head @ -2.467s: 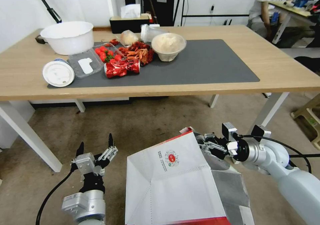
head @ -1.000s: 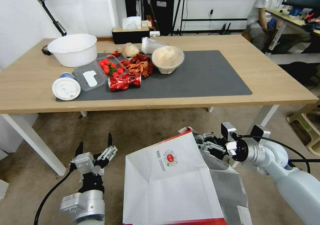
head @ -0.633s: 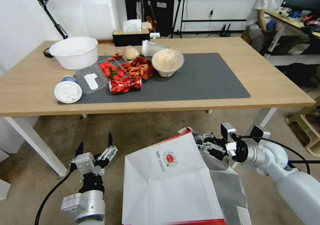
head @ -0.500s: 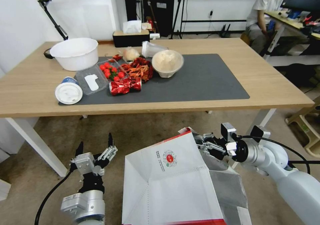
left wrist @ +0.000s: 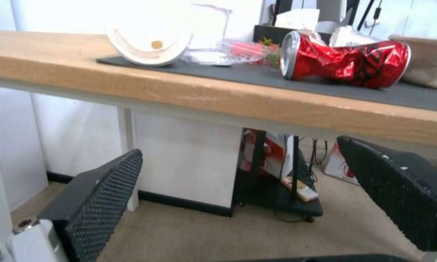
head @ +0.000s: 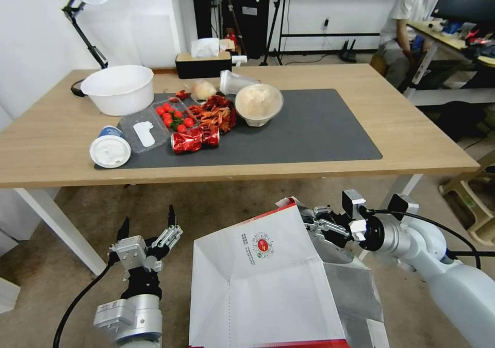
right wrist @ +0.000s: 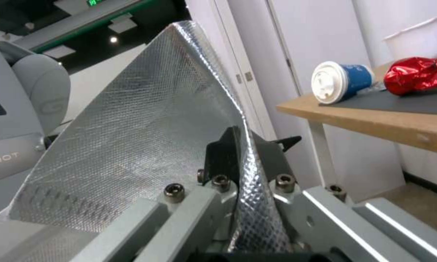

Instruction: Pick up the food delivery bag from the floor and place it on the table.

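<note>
The food delivery bag (head: 263, 281), white with a round red logo and red edges, hangs tilted in front of me, below the table's near edge. My right gripper (head: 314, 224) is shut on its upper rim. In the right wrist view the jaws (right wrist: 242, 171) pinch the silver foil lining (right wrist: 140, 127). My left gripper (head: 147, 229) stands open to the bag's left, apart from it, over the beige floor (head: 206, 209). Its fingers (left wrist: 102, 203) are spread wide. The light-wood table (head: 412, 131) with its dark grey mat (head: 319, 126) lies ahead.
A white bowl stands off the mat's back-left corner; on the mat's left half lie a tipped lidded cup (head: 110, 149), a crushed red can (head: 195, 139), a tomato tray (head: 172, 115) and a bowl of rice (head: 259, 103). A tissue box (head: 202, 62) stands behind. White table legs (head: 62, 229) flank the floor space.
The whole head picture has shifted: the table sits lower and shows more of the room behind, so the camera moved. Bag and both grippers keep their places in the picture.
</note>
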Tool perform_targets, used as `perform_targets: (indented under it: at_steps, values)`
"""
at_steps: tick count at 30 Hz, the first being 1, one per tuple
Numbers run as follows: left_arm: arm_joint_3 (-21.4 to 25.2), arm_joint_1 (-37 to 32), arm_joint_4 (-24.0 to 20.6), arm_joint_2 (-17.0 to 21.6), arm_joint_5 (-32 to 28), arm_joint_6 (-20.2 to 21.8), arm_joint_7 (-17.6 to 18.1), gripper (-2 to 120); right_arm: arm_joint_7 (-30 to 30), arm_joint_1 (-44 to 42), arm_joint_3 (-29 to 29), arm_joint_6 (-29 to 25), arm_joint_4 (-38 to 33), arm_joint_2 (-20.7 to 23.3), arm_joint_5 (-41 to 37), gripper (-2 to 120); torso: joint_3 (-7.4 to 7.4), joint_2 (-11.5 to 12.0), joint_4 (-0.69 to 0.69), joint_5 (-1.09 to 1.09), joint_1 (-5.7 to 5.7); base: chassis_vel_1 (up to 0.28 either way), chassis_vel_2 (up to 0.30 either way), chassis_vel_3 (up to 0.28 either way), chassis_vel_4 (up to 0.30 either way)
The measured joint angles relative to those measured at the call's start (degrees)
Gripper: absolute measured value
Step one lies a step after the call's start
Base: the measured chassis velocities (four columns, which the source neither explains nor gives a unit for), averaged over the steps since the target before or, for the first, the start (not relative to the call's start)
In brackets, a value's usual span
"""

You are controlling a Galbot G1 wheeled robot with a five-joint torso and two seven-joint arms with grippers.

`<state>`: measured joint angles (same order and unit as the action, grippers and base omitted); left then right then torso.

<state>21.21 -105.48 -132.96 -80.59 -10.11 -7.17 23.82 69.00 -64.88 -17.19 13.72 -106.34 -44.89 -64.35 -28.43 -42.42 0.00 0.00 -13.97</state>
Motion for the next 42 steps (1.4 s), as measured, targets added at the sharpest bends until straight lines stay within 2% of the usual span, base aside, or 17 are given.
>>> perform_targets:
  at_steps: [28, 35, 42]
  values:
    - [0.17, 0.07, -0.1, 0.34, -0.16, 0.18, -0.13, 100, -0.32, 0.52, 0.11, -0.01, 0.09, -0.18, -0.27, 0, -3.66, -6.26, 0.0, 0.0, -2.62, 0.0, 0.0, 0.0, 0.0]
    - [0.14, 0.17, 0.05, 0.35, -0.17, 0.23, -0.12, 100, -0.36, 0.48, 0.19, -0.05, 0.17, -0.28, -0.23, 0, -5.13, -8.86, 0.0, 0.0, -3.71, 0.0, 0.0, 0.0, 0.0]
    - [0.16, 0.18, 0.06, 0.37, -0.16, 0.23, -0.13, 100, -0.37, 0.46, 0.19, -0.09, 0.17, -0.3, -0.21, 0, -6.02, -10.4, 0.0, 0.0, -4.37, 0.0, 0.0, 0.0, 0.0]
